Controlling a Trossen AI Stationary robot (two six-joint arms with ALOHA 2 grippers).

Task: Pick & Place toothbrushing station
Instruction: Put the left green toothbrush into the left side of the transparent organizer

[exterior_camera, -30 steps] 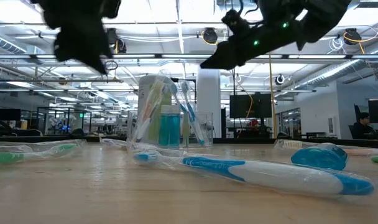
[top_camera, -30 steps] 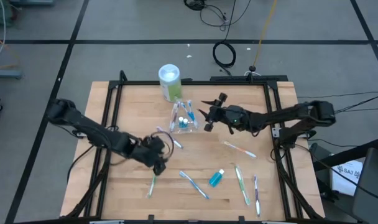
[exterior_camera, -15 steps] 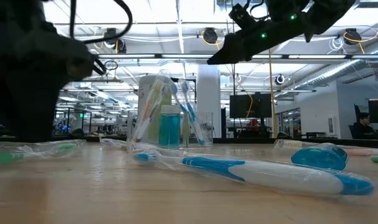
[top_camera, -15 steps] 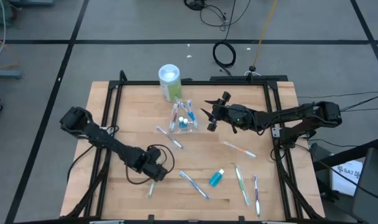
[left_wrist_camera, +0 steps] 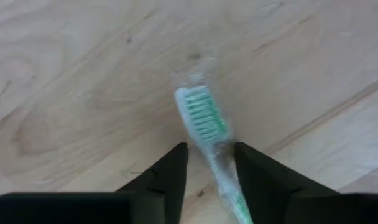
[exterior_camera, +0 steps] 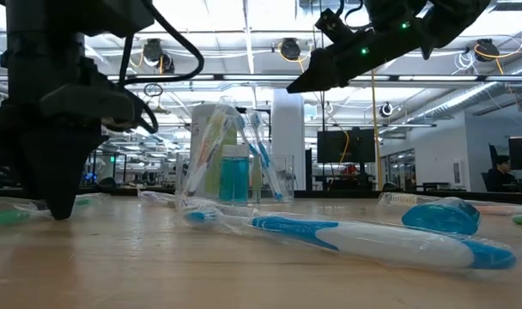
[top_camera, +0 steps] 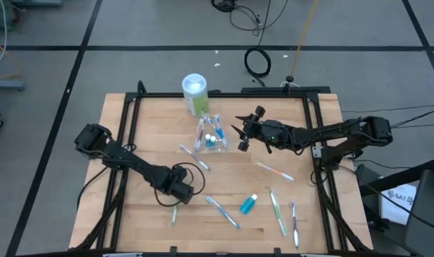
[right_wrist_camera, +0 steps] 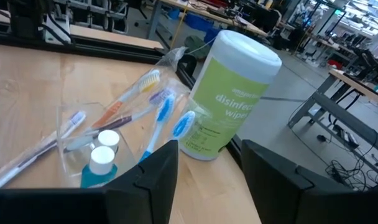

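Starting at my left: my left gripper (top_camera: pixel 175 205) is down at the bench (top_camera: pixel 131 128), near its front-left part, tips right on the wood. Through the wrist camera I see its jaws apart, straddling the neck of a green toothbrush (left_wrist_camera: pixel 204 118) in a clear wrapper; the bristled head lies just ahead of my fingers (left_wrist_camera: pixel 170 163). I can't say the fingers are touching it yet. From above, that same brush (top_camera: pixel 174 213) pokes out toward the front edge, just past the gripper.

Moving toward the middle, a wrapped brush (top_camera: pixel 195 158) lies loose on the wood, and behind it stands the clear container (top_camera: pixel 210 137) with several toothbrushes leaning in it and two teal white-capped tubes (right_wrist_camera: pixel 97 163) inside. The green-and-white wipes canister (top_camera: pixel 195 94) stands just behind that, at the back edge.

Nearer the front, a blue-and-white toothbrush (top_camera: pixel 222 212) lies flat, with a third teal tube (top_camera: pixel 248 204) on its side just beside it.

Now my right gripper (top_camera: pixel 238 133): it hangs in the air just right of the container, above the bench, jaws apart and holding nothing, looking at the container and canister.

Farther right, a pink-tinted brush (top_camera: pixel 275 171) lies diagonally, then a green one (top_camera: pixel 276 211) and a purple one (top_camera: pixel 294 222) lie near the front-right corner.
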